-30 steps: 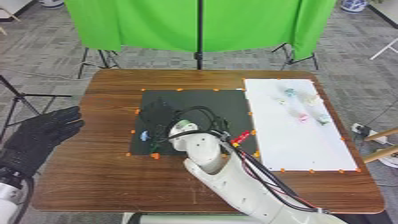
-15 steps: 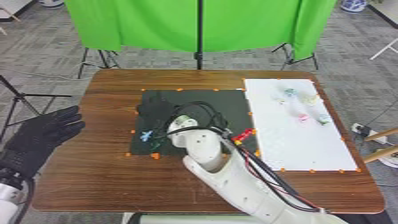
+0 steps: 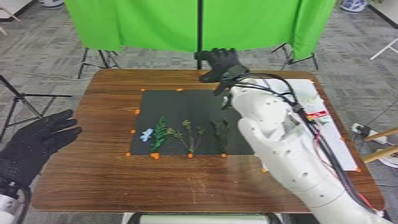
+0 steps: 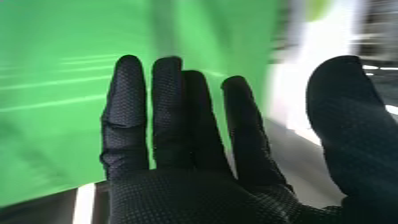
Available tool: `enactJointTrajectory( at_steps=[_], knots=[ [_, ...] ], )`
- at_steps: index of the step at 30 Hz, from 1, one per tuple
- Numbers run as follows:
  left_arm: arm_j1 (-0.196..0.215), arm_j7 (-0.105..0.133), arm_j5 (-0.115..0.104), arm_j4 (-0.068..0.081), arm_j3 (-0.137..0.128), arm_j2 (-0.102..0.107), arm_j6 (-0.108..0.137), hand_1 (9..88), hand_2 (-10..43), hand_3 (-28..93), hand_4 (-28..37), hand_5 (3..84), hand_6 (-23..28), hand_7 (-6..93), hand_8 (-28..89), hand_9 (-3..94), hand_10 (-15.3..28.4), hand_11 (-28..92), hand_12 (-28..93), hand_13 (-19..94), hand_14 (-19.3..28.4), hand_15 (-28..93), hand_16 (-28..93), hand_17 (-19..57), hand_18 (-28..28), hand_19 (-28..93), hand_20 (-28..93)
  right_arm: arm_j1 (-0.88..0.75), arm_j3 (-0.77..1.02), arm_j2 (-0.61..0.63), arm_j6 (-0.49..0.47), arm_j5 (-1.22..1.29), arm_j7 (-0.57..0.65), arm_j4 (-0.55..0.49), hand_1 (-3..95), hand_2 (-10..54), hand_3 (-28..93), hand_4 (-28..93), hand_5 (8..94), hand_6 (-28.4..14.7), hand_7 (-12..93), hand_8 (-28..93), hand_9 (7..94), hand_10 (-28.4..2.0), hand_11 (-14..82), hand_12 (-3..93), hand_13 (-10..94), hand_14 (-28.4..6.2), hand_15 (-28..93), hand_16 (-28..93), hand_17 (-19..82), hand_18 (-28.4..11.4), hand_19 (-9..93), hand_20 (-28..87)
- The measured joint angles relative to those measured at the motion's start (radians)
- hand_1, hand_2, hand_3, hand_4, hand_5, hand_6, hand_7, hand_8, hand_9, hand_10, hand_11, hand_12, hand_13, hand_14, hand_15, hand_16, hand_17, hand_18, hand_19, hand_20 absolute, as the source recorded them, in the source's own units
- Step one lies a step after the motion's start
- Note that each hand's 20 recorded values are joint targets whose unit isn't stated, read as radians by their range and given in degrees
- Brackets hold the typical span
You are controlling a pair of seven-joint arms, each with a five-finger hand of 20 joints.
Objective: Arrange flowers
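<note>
Black-gloved right hand [image 3: 224,66], left hand [image 3: 37,140] empty, fingers extended. Green feathery sprig [image 3: 160,134] lies beside pale-blue flower [image 3: 147,134] on black rectangular mat [image 3: 182,106]. Advised: pinch stems, lower flat, release without dragging.

In the head view, the right hand [image 3: 224,66] had left the 9 o'clock half of the dark mat [image 3: 178,104] and gone beyond its far edge, toward 12 o'clock. The right arm [image 3: 289,150] had swung off the mat's middle to lie over the white sheet [image 3: 304,88] on the 3 o'clock side, covering flowers that had shown there. That uncovered a leafy green sprig [image 3: 160,132] nearest 9 o'clock, a thin branching sprig [image 3: 189,136] near 6 o'clock and a dark sprig [image 3: 221,135] toward 5 o'clock. The left hand [image 3: 37,137] had stayed almost still.
</note>
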Motion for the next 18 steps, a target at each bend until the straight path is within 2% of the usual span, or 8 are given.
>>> enactJointTrajectory(
  at_steps=[3,5,8,10,18],
  knots=[
    [0.003,0.003,0.0,-0.001,0.0,-0.003,0.0,28.9,5.0,69,-23.6,40.5,4.9,18.7,-10,35.2,12.1,26,16,28,15.8,40,-3,-6.2,22.4,52,3,-0.039,0.088,0.103,-0.005,0.065,0.069,-0.024,19.7,-9.3,86,-28,36.2,-4.8,21,-16,37.8,-12.9,26.9,21.2,35,-9.6,48,13,17,-18.2,65,31],
    [0.003,0.004,0.0,-0.001,0.0,-0.003,0.0,28.9,4.9,69,-23.8,40.4,4.9,18.9,-10,35.2,12.1,26,16,28,15.7,40,-3,-6.2,22.3,52,2,-0.082,0.142,0.178,-0.001,0.088,0.105,-0.047,22.0,-9.5,86,-28,39.9,-4.1,23,-17,42.2,-11.8,31.9,21.0,41,-8.4,53,14,19,-17.9,69,32],
    [0.003,0.005,0.0,-0.001,0.0,-0.004,0.0,28.8,4.9,69,-23.8,40.4,4.8,19.1,-10,35.1,12.1,26,16,28,15.7,40,-3,-6.2,22.3,52,2,-0.162,0.213,0.282,0.036,0.087,0.136,-0.068,23.5,-9.5,86,-28,41.6,-3.6,25,-18,44.3,-10.8,35.1,20.6,44,-7.4,56,14,20,-17.6,71,32],
    [0.003,0.006,0.0,0.0,0.001,-0.004,0.0,28.9,4.9,69,-23.8,40.4,4.7,19.3,-10,35.1,12.1,26,16,28,15.7,40,-3,-6.2,22.3,52,2,-0.22,0.255,0.339,0.069,0.079,0.146,-0.071,25.3,-9.5,86,-28,45.0,-2.5,27,-19,47.9,-9.1,39.8,21.0,47,-6.7,59,14,22,-17.2,73,34],
    [0.003,0.009,0.0,0.0,0.001,-0.003,-0.001,28.9,4.9,70,-23.9,40.4,4.7,19.7,-11,35.1,12.0,27,16,28,15.7,41,-3,-6.2,22.3,52,2,-0.414,0.4,0.428,0.059,0.064,0.143,-0.096,26.0,-9.5,85,-28,47.4,-1.3,29,-20,51.6,-8.6,43.4,21.5,50,-6.4,61,15,23,-17.0,75,35]
  ],
)
